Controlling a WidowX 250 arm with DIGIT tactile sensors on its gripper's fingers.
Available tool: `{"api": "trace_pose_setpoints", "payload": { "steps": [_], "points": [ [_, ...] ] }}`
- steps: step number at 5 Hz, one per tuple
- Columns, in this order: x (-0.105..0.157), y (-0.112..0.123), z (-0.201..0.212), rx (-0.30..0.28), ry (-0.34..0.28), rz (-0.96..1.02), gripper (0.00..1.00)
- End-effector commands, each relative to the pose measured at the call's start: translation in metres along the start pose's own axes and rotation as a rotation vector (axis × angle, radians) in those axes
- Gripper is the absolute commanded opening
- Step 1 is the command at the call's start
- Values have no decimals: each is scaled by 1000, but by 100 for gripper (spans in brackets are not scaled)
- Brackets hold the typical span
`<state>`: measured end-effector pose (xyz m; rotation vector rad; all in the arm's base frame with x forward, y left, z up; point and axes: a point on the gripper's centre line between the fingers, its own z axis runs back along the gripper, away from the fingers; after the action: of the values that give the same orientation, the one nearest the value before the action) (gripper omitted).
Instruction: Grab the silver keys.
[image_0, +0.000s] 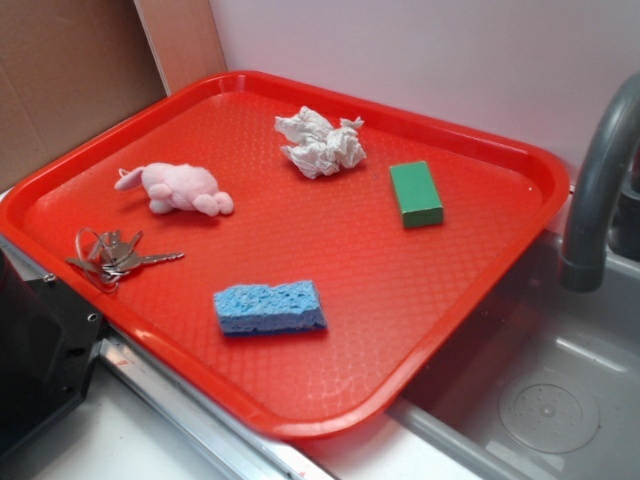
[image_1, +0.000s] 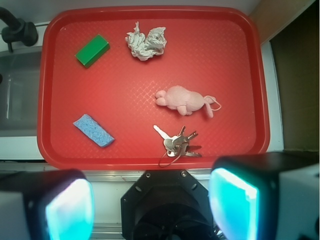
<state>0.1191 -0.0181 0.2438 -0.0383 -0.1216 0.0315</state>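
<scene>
The silver keys (image_0: 115, 257) lie on the red tray (image_0: 430, 300) near its left edge, a small bunch on thin wire rings. In the wrist view the keys (image_1: 177, 143) lie near the tray's near rim (image_1: 100, 161), just beyond the robot's black base (image_1: 167, 202). My gripper (image_1: 152, 205) is high above and short of the tray, open and empty; its two fingers (image_1: 67, 210) with teal pads stand wide apart at the bottom corners. The gripper does not show in the exterior view.
On the tray lie a pink plush toy (image_0: 180, 188), a crumpled white paper (image_0: 320, 142), a green block (image_0: 415, 193) and a blue sponge (image_0: 270, 307). A grey faucet (image_0: 600, 180) and sink (image_0: 540, 400) are at the right. Cardboard (image_0: 70, 70) stands behind.
</scene>
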Motion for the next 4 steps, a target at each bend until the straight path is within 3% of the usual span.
{"api": "trace_pose_setpoints", "payload": {
  "steps": [1,2,3,4],
  "points": [
    [0,0,0,0,0,0,100],
    [-7,23,-37,60,60,166,100],
    [-15,39,-72,135,-14,410,100],
    [-25,40,-103,146,-4,613,100]
  ]
}}
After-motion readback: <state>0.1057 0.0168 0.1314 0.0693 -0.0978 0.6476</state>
